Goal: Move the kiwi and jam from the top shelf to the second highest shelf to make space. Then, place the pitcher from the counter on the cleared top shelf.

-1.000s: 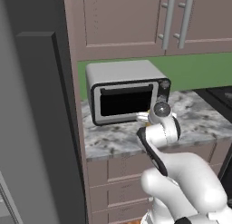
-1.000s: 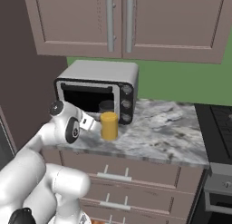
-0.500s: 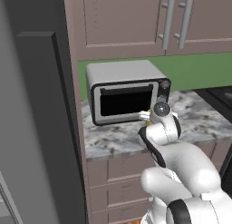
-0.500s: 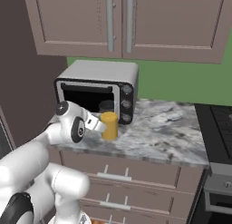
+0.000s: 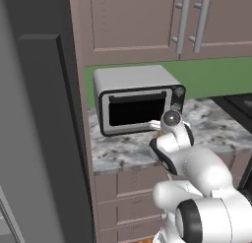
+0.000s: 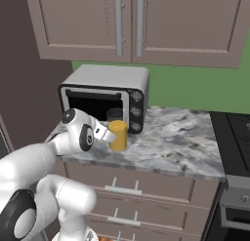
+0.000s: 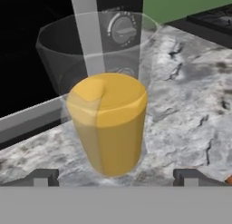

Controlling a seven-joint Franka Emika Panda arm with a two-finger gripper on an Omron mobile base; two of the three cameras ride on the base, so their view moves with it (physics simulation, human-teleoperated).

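The pitcher (image 6: 117, 135) is a yellow cylinder with a clear greyish top, standing upright on the speckled counter (image 6: 176, 147) just in front of the silver toaster oven (image 6: 105, 91). My gripper (image 6: 108, 133) reaches it from the left at counter height. In the hand view the pitcher (image 7: 108, 123) stands close ahead, centred between the two dark fingertips (image 7: 43, 177). My gripper (image 7: 116, 177) is open, and the jaws stand wider than the pitcher without touching it. The kiwi, the jam, the top shelf and the second highest shelf are out of view.
The toaster oven (image 5: 138, 99) sits against the green wall, under the mauve upper cabinets (image 5: 147, 20). A tall dark fridge side (image 5: 39, 138) rises on the left. A black stove (image 6: 234, 132) borders the counter (image 5: 123, 151) on the right. Drawers run below the counter edge.
The hand has moved a little to the right, closer to the pitcher. The jaws stayed open and the pitcher has not moved.
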